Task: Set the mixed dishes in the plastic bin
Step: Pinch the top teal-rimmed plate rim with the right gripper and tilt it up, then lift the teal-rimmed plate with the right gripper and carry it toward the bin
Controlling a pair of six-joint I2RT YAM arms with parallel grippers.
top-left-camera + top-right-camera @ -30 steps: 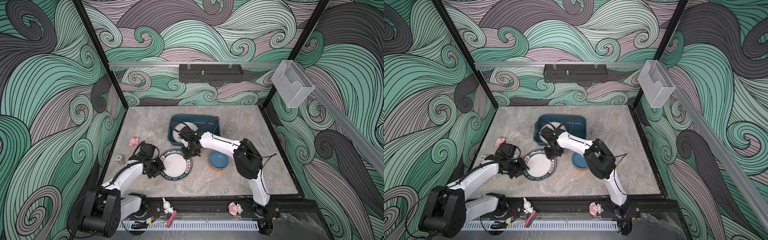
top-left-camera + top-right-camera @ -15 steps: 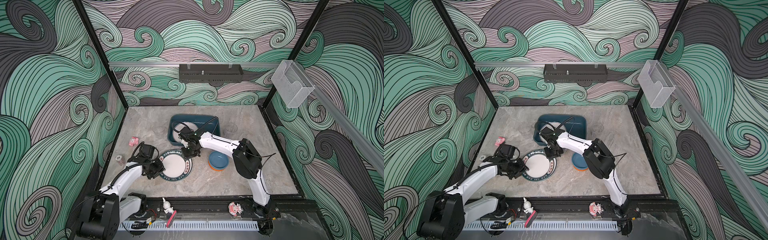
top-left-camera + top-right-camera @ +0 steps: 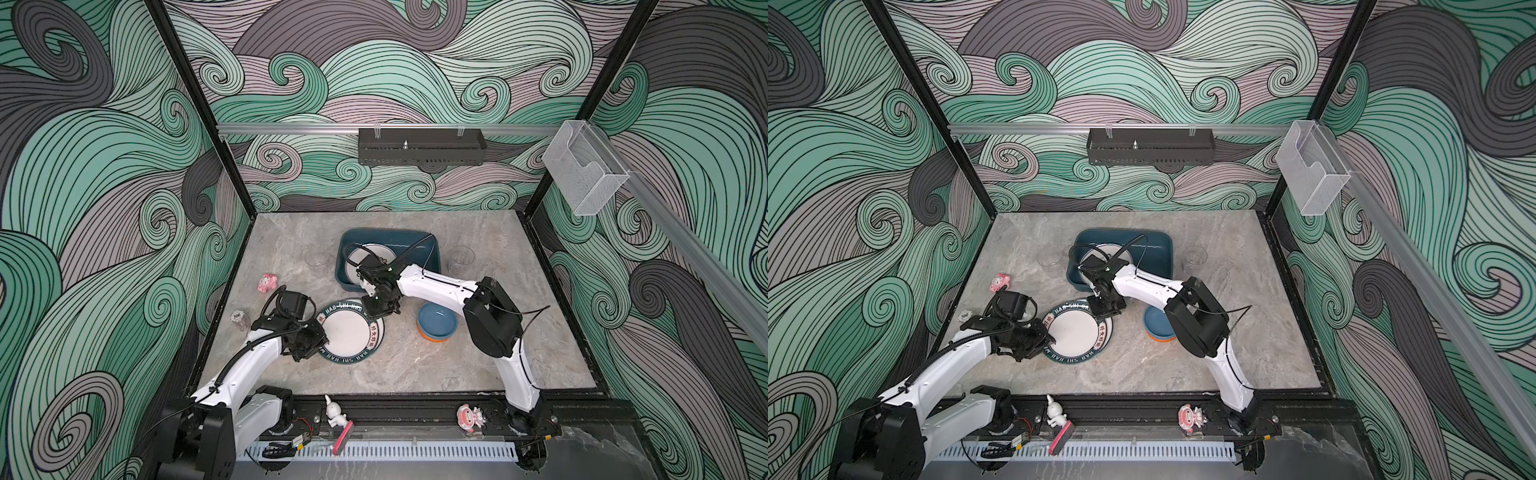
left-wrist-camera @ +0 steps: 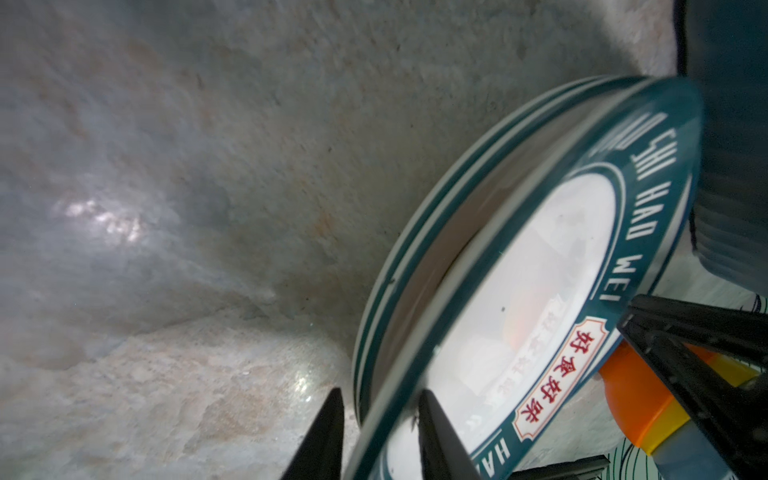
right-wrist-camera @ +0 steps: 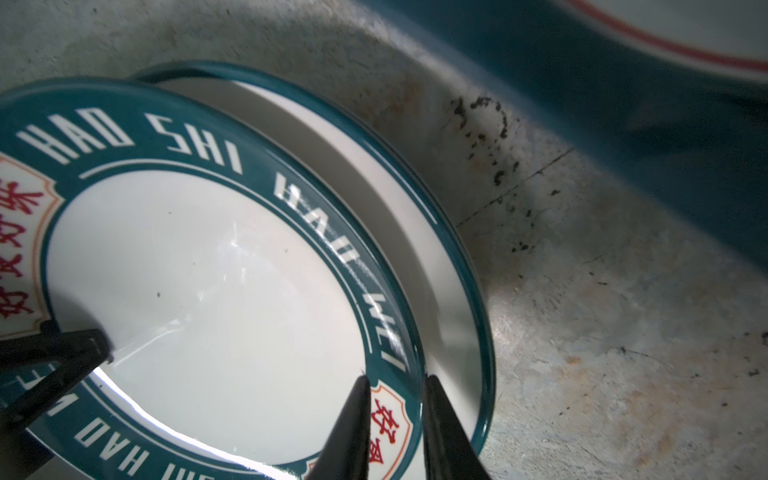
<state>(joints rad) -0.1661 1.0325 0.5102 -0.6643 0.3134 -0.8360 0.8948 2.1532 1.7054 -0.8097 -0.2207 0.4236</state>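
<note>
Two printed plates lie stacked on the table; the top plate [image 3: 347, 332] [image 3: 1077, 332] sits shifted and tilted over the lower plate [image 5: 440, 270] [image 4: 395, 257]. My left gripper [image 3: 322, 341] [image 4: 379, 392] is closing on the top plate's left rim. My right gripper [image 3: 380, 309] [image 5: 397, 379] is shut on its far-right rim, over a red emblem. The plastic bin [image 3: 415, 243] [image 3: 1158, 245] stands just behind, with another plate [image 3: 374, 253] lying in it. A blue bowl on an orange one [image 3: 436, 326] sits to the right. One glass tumbler [image 3: 316, 259] stands left of the bin, another [image 3: 461, 257] right of it.
A pink figurine [image 3: 267, 283] and a chip stack [image 3: 239, 318] sit near the left wall. Two figurines [image 3: 334, 411] [image 3: 469, 417] stand on the front rail. A black tray [image 3: 419, 145] and a clear box [image 3: 586, 170] hang on the walls.
Both grippers have narrowed onto the top plate's rim. The plate has shifted slightly toward the left and its left side has lifted off the lower plate.
</note>
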